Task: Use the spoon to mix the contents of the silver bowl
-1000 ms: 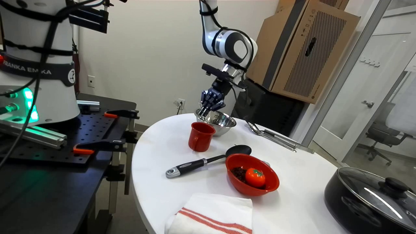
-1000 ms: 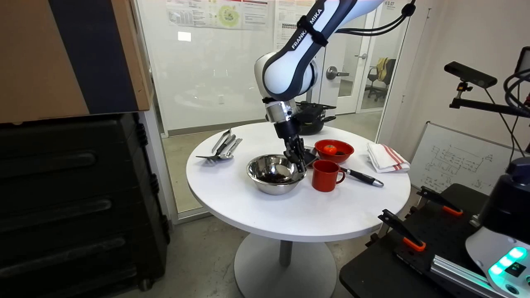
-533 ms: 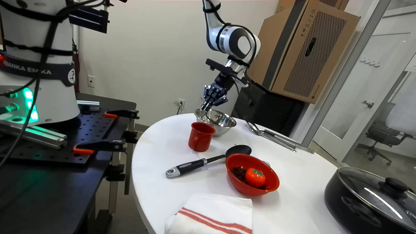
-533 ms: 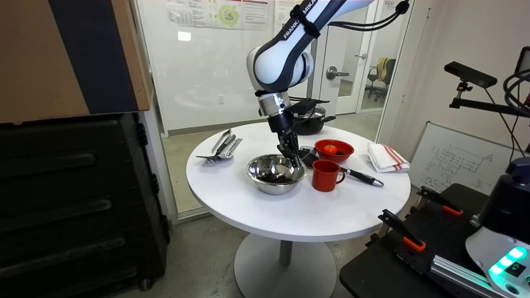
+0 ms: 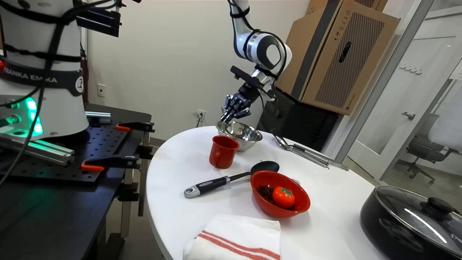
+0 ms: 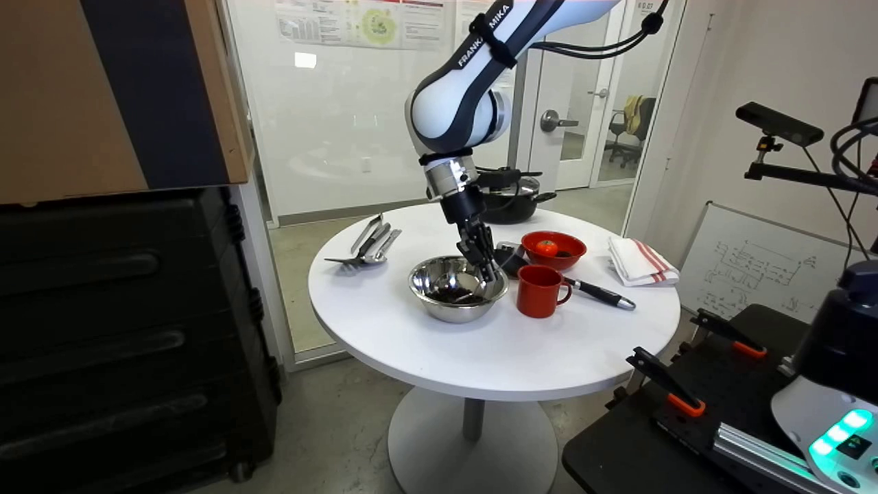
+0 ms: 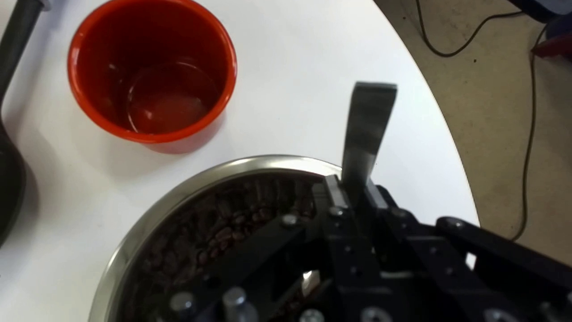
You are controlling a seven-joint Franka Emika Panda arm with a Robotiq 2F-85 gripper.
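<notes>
My gripper (image 7: 353, 190) is shut on the spoon (image 7: 367, 125). The spoon's flat silver handle end sticks up past the fingertips in the wrist view. The silver bowl (image 7: 281, 162) lies below and beside the fingers and holds dark red-brown beans (image 7: 228, 235). In both exterior views the gripper (image 5: 224, 120) (image 6: 488, 276) is over the rim of the silver bowl (image 5: 247, 145) (image 6: 456, 314), on the side of the red cup. A thin light strip, seemingly the spoon (image 6: 472, 297), shows low among the beans. The spoon's head is hard to make out.
A red cup (image 5: 222, 153) (image 6: 537, 295) (image 7: 147, 44) stands close beside the silver bowl. A black-handled ladle (image 5: 213, 184), a red bowl (image 5: 265, 203) with a tomato, and a towel (image 5: 234, 234) lie nearby. Other utensils (image 5: 306, 155) and a lidded pot (image 5: 393, 224) are farther off.
The gripper has shifted slightly along the bowl's rim and tilts more, and the arm above has swung left in an exterior view. The spoon stays held. The bowl and cup have not moved.
</notes>
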